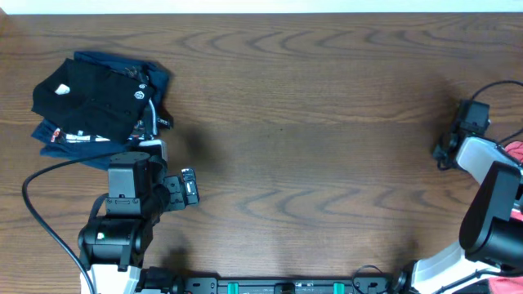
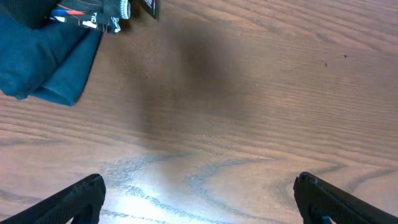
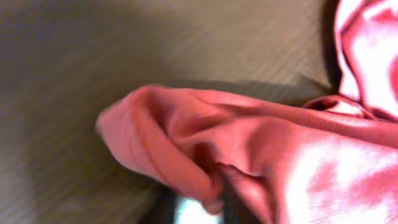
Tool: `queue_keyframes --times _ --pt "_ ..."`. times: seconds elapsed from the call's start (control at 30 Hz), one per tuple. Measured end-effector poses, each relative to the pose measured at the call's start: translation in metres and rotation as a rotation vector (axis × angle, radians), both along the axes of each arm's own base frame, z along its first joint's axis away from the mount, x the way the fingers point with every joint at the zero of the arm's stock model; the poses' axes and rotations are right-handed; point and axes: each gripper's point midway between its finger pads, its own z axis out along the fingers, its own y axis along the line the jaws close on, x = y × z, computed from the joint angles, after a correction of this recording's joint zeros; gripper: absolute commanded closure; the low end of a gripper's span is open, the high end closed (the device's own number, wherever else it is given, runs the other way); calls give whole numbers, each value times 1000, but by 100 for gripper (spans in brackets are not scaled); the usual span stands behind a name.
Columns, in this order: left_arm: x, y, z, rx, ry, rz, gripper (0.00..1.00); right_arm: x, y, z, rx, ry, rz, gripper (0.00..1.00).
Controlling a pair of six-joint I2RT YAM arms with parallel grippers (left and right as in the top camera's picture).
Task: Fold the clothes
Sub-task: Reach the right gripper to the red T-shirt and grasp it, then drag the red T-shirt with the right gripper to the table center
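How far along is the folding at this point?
Done: a black garment and a navy garment look folded and lie stacked at the table's far left. In hand: the right gripper is shut on a bunched edge of the T-shirt by the right edge. The left gripper hangs open over the table. Left: spreading and folding that T-shirt, which shows no fold yet.

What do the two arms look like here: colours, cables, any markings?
Both arms are black with white sections. The left arm shows a small green light and has a black cable. The right arm has thin black cables by its wrist. Left fingers are black.
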Motion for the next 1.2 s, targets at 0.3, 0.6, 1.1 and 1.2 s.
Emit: queue_keyframes --times 0.3,0.6,1.1,1.2 --pt "0 0 0 -1 0 0 2 82 56 27 308 -291 220 99" --pt "0 0 0 -1 0 -1 2 215 94 250 276 -890 398 54" --pt "0 -1 0 -3 -2 -2 2 72 104 135 356 -92 207 6" --pt "0 -1 0 -3 -3 -2 2 27 110 116 387 100 186 5"
